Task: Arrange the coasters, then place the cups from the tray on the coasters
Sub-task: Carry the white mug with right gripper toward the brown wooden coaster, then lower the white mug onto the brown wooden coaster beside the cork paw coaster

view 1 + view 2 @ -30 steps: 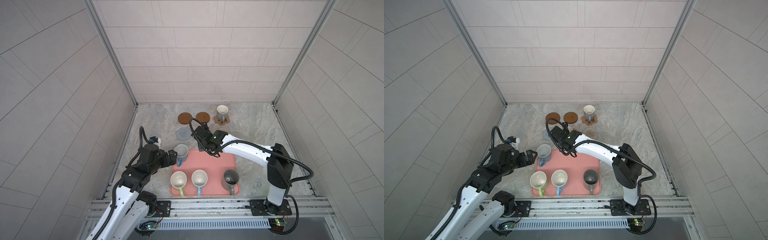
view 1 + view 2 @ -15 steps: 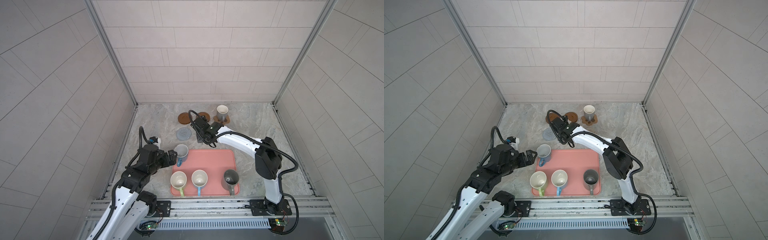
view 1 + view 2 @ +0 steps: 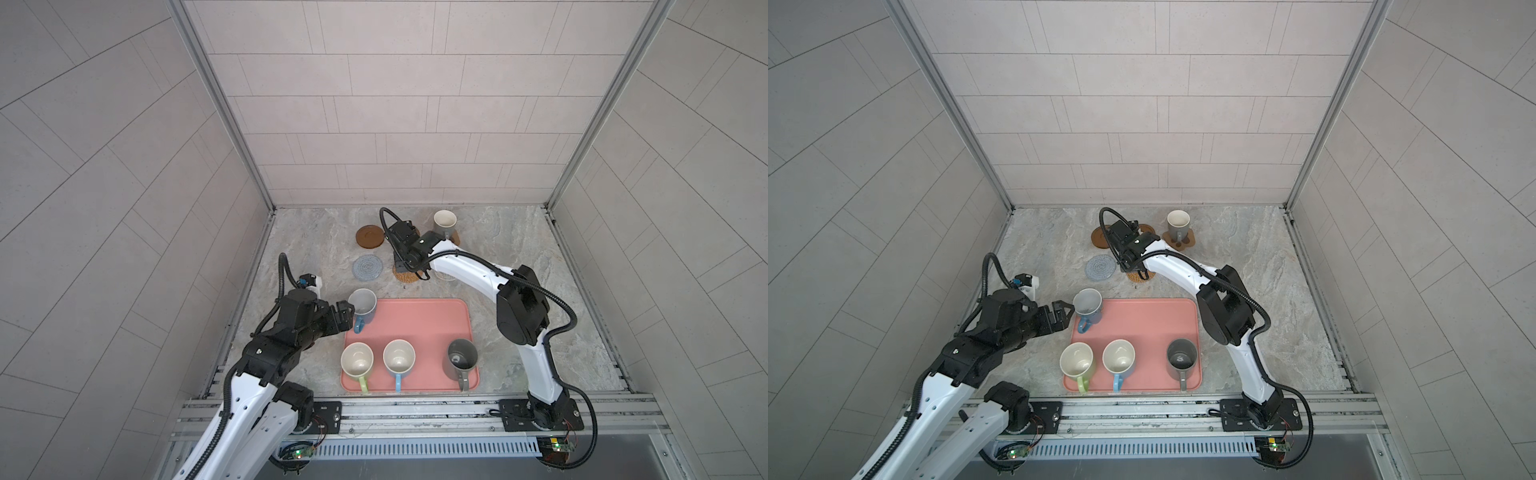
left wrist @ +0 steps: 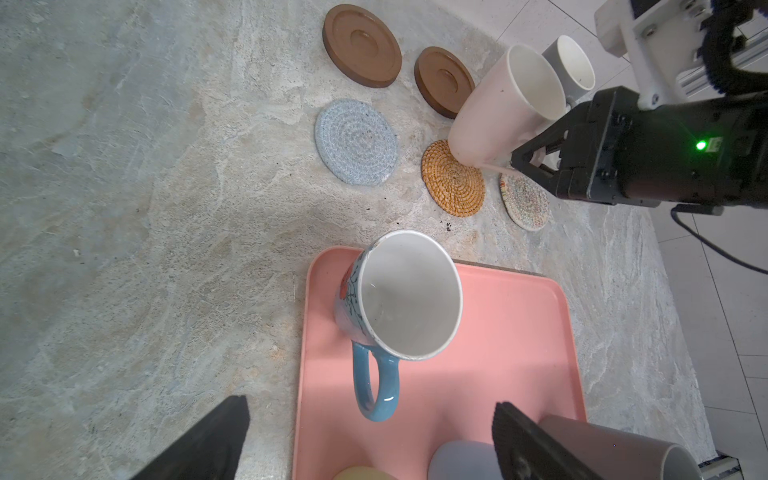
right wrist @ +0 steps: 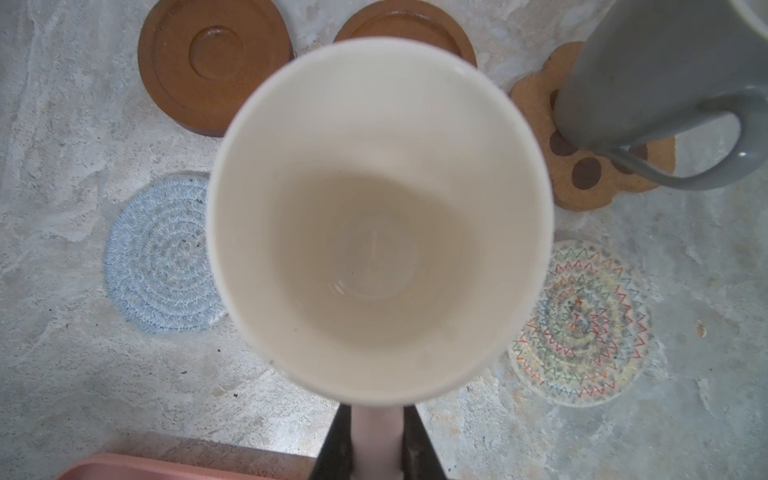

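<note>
My right gripper [image 5: 377, 440] is shut on the handle of the pale pink cup [image 4: 507, 108], which is tilted with its base at the edge of the golden rattan coaster [image 4: 453, 183]. In both top views the right gripper [image 3: 405, 253] [image 3: 1129, 259] hides that cup. My left gripper [image 4: 370, 415] [image 3: 347, 316] is open, and the handle of the blue cup [image 4: 399, 295] [image 3: 363, 305] points into its gap. That cup stands on the far left corner of the tray [image 3: 419, 324].
A grey cup [image 3: 444, 222] stands on the paw coaster [image 3: 1185, 241]. Two brown discs [image 4: 361, 45] [image 4: 444, 81], the grey-blue coaster [image 3: 367, 267] and the beige woven coaster [image 5: 582, 322] lie bare. Yellow-green [image 3: 356, 360], light blue [image 3: 399, 357] and dark grey [image 3: 460, 357] cups stand along the tray's near edge.
My right gripper has carried the pink cup from the tray's far edge back to the coasters and now sits over the rattan one. The left arm has not moved.
</note>
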Motion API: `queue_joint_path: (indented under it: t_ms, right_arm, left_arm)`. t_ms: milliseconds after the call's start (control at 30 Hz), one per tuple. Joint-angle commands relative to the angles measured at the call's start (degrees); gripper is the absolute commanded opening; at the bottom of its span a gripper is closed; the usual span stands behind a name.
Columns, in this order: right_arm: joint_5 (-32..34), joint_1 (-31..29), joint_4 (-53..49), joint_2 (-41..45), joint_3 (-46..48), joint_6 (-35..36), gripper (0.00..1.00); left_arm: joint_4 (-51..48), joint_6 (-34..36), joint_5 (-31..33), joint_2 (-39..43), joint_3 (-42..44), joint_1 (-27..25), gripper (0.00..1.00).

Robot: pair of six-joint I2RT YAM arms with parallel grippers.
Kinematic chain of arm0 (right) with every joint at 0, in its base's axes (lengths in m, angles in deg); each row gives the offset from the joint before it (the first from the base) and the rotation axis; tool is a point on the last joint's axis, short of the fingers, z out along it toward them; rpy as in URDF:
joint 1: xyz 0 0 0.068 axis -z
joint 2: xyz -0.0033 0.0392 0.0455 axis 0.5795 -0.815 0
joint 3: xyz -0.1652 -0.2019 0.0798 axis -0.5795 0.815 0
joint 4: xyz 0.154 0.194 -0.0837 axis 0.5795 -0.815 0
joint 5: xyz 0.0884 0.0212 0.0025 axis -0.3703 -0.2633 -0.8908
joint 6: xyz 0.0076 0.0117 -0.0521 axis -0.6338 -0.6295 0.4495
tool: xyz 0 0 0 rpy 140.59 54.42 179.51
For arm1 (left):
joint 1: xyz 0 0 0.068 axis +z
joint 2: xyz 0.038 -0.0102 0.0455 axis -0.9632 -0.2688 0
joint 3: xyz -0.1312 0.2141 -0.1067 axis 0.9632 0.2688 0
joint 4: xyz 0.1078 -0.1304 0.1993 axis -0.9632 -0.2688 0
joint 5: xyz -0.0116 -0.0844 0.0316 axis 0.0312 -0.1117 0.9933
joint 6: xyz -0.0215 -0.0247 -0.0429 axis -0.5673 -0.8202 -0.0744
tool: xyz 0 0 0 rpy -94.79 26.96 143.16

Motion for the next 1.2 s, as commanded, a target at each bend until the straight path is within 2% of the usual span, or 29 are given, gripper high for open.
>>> queue_joint_path:
  t_ms: [0, 1167]
  right_arm:
    - [1.18, 0.65, 0.41, -0.67, -3.54, 1.09, 0.08]
    - [-1.11, 5.46, -5.30, -12.94, -22.07, 4.73, 0.08]
  left_arm:
    - [-0.50, 0.42, 0.19, 0.18, 0.66, -0.24, 0.99]
    - [0.09, 0.77, -0.38, -0.48, 1.33, -0.16, 0.99]
